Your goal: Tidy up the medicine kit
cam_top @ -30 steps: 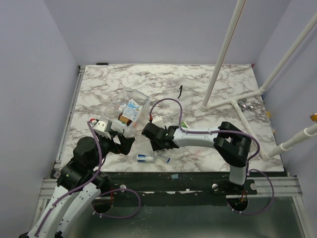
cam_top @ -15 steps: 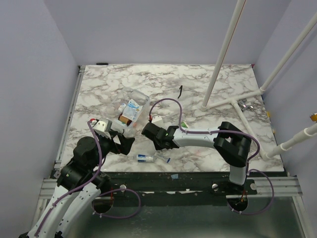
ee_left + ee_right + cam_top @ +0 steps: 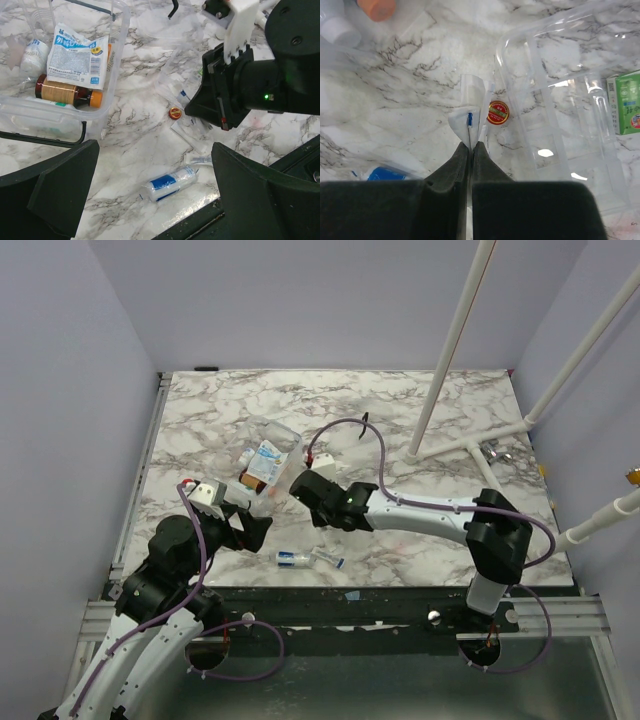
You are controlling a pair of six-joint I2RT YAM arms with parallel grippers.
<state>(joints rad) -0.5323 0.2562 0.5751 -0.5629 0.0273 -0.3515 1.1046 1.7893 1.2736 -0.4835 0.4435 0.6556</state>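
Right arm has moved up since the earlier frame. The right gripper (image 3: 470, 149) is now clamped on a thin clear sachet (image 3: 471, 107), beside a red disc (image 3: 498, 112). The left gripper (image 3: 155, 150) stands fully spread and empty. The medicine kit (image 3: 287, 432) lies open at centre-left of the top view.

Med kit (image 3: 286, 434): clear plastic box, blk handle, hinged lid open. Sits flat on table (image 3: 450, 410), L of centre, partly filled.
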